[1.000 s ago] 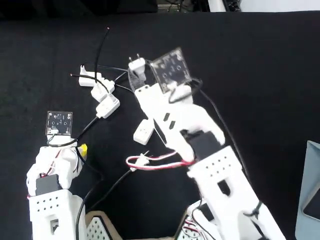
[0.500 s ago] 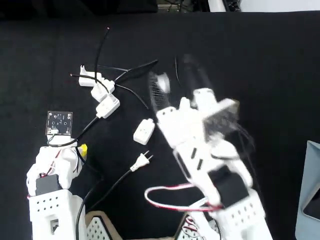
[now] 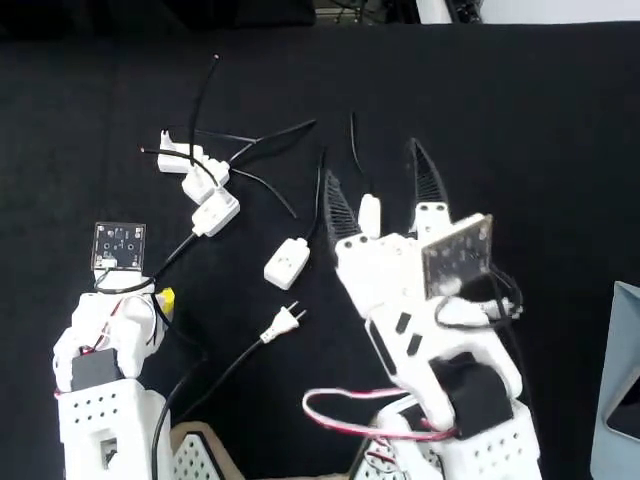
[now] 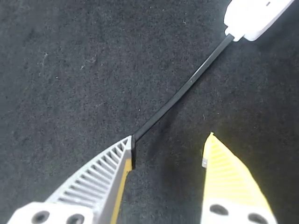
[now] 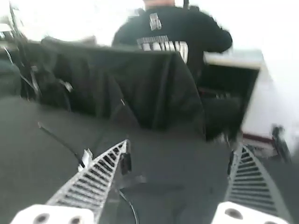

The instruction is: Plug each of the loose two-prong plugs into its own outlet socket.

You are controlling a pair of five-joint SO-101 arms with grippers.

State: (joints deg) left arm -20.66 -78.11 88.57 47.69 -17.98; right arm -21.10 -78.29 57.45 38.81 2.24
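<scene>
a: black cloth covers the table [image 3: 560, 120]. how far is the job, in your opinion?
b: near the beginning, i think. one two-prong plug [image 3: 288, 320] lies loose on the cloth, with its prongs toward a white socket block [image 3: 287, 262]. the block is near it but apart, so nothing is inserted there.
a: and the white things on the far side, before the left arm?
b: three white pieces [image 3: 200, 180] lie touching one another, with their black cables spread around. i cannot tell if any of them is already joined.
a: what about the grippers?
b: the right gripper [image 3: 372, 172] is lifted and its fingers are spread wide. in its wrist view nothing sits between them. from above, a small white piece [image 3: 369, 214] shows between the jaws. i judge it lies on the cloth, not held, but i am not sure.
a: and the other one?
b: the left gripper [image 4: 170, 140] hangs low above the cloth, fingers parted, grasping nothing. a black cable [image 4: 187, 84] runs from the tip of its grey finger to a white block [image 4: 254, 16].
a: so what is left?
b: at least the loose plug must be picked up and pushed into its socket, and probably the others too.
</scene>
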